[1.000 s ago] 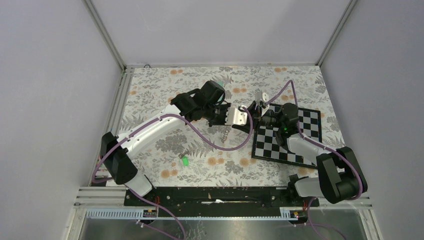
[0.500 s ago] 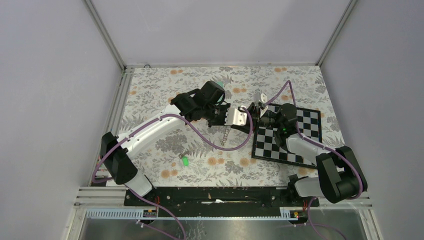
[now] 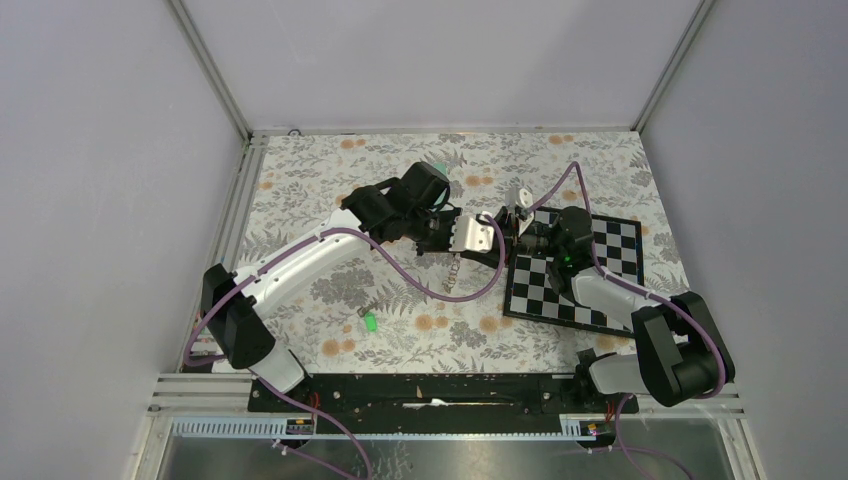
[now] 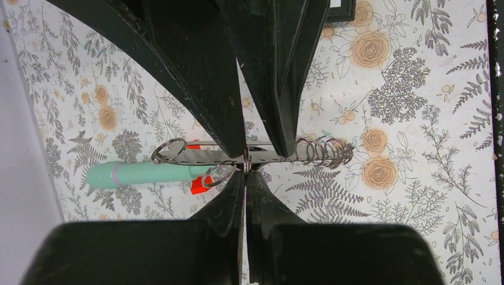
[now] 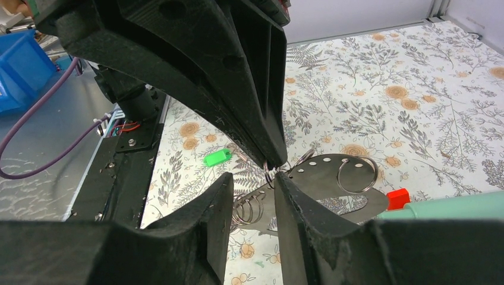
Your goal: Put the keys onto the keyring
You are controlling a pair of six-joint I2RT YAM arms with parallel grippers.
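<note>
Keyring (image 5: 324,178): flat dark-grey oval plate punched with holes and hung with several split rings. It is held in the air over the middle of the table, between the two grippers.

Table (image 3: 320,180): covered in a grey-and-orange floral print.

Left arm (image 3: 300,255): white, reaching from the near-left base to mid-table.

Right arm (image 3: 610,290): reaching across the chessboard towards the plate.

Chessboard (image 3: 625,245): black and white, flat on the right side of the table, partly under the right arm.

Teal stick (image 4: 142,174): cylindrical with a red base, lying on the table below the plate.

Left gripper (image 4: 244,172): clenched on a small split ring on the plate, fingers meeting with no gap.

Right gripper (image 5: 254,178): jaws parted, tips up against the plate from the opposite side.

Ring cluster (image 4: 324,152): a bunch of split rings at one end of the plate.

Small split ring (image 5: 272,173): sits between the right fingers, close to one of them; no contact with the other shows.

Green-headed key (image 3: 369,322): lying on the table towards the arm bases, well apart from the keyring and on none of its rings.
</note>
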